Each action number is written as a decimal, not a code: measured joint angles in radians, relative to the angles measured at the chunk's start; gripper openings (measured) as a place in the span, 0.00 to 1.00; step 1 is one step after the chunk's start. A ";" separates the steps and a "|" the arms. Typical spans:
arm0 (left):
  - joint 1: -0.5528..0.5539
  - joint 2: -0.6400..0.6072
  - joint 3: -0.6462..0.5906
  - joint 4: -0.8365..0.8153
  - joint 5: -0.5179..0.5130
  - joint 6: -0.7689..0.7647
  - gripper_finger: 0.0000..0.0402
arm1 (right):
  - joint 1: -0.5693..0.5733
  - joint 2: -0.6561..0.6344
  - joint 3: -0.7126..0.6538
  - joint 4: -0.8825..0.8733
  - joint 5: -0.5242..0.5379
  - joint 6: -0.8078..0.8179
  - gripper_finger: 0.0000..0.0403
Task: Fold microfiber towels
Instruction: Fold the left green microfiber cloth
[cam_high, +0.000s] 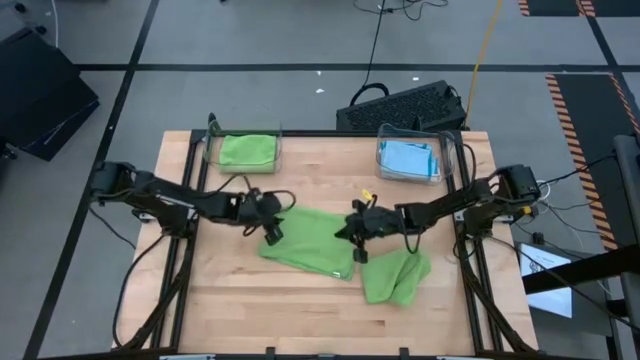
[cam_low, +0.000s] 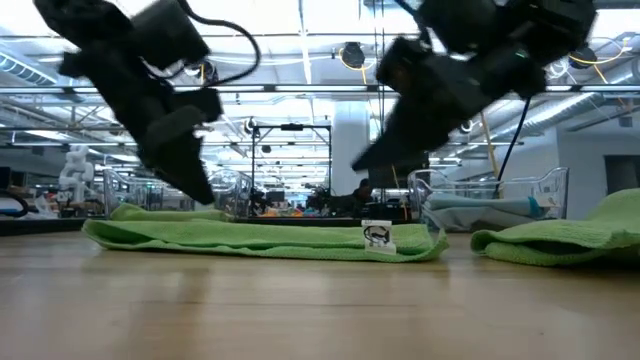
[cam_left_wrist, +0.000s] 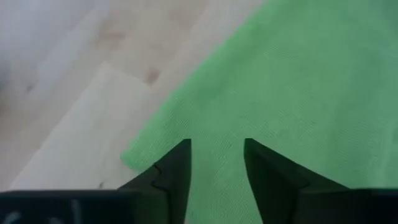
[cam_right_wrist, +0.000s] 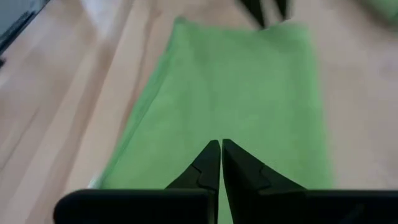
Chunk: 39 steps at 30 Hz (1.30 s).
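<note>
The green towel (cam_low: 265, 238) lies flat in the middle of the surface (cam_low: 300, 310), already doubled. The left pincer (cam_left_wrist: 216, 163) is half spread over its left edge; it should close on both layers together. The right pincer (cam_right_wrist: 221, 163), pressed together, hovers above the right edge, arm reaching inward.

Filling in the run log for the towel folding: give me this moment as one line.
stage: fold in progress | left hand: open over green towel edge | right hand: shut, above same towel | second green towel: crumpled beside it
</note>
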 joint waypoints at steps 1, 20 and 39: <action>-0.036 -0.013 0.000 -0.031 -0.054 -0.045 0.35 | -0.014 0.000 0.028 -0.024 0.000 -0.009 0.03; -0.487 0.246 -0.030 0.238 -0.373 -0.418 0.30 | 0.018 0.150 0.259 -0.259 -0.124 0.004 0.04; -0.488 0.005 -0.034 -0.308 -0.232 -0.396 0.30 | 0.210 0.461 0.354 0.097 -0.079 0.314 0.00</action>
